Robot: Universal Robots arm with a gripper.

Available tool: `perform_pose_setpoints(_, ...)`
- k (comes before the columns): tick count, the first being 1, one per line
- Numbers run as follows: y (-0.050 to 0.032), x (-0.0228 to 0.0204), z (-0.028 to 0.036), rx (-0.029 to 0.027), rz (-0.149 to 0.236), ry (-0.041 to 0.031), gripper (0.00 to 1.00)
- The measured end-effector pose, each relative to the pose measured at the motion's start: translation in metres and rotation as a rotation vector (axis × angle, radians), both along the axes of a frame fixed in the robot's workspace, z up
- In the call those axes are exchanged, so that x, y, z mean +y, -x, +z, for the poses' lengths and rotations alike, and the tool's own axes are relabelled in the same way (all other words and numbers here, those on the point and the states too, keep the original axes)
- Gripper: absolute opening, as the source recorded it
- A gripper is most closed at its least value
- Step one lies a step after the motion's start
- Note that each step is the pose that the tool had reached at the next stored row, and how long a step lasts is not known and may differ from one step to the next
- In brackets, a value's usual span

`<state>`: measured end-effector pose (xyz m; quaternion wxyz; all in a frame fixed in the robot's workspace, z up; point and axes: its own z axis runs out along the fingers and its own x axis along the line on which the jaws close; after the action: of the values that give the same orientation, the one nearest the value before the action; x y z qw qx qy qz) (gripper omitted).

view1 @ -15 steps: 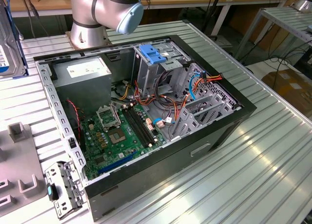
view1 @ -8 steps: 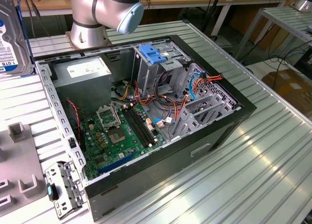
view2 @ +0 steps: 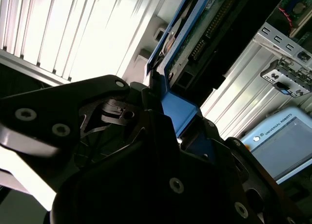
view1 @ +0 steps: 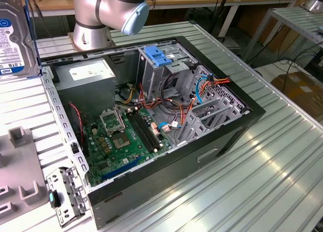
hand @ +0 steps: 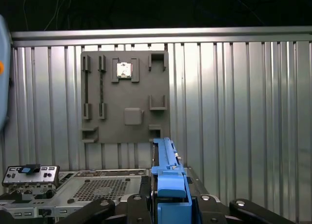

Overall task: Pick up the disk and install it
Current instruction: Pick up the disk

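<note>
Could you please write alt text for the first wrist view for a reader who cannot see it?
The gripper grips the disk by its blue bracket, edge-on to the camera, over a ribbed metal table. Beyond it lie a grey slotted holder plate and part of a computer case.

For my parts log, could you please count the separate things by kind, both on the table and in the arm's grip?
hard drive, clamped in the end effector: 1
open computer case: 1
grey holder plate: 1
metal port plate: 1
silver processor chip: 1
Total: 5
</note>
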<state>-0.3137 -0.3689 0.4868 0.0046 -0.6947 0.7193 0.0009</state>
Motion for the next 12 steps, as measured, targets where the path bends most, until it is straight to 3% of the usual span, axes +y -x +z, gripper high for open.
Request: perform_pose_setpoints(12, -0.0142, 0.0, -0.0001, 0.0, 0.0, 0.0011, 0.37)
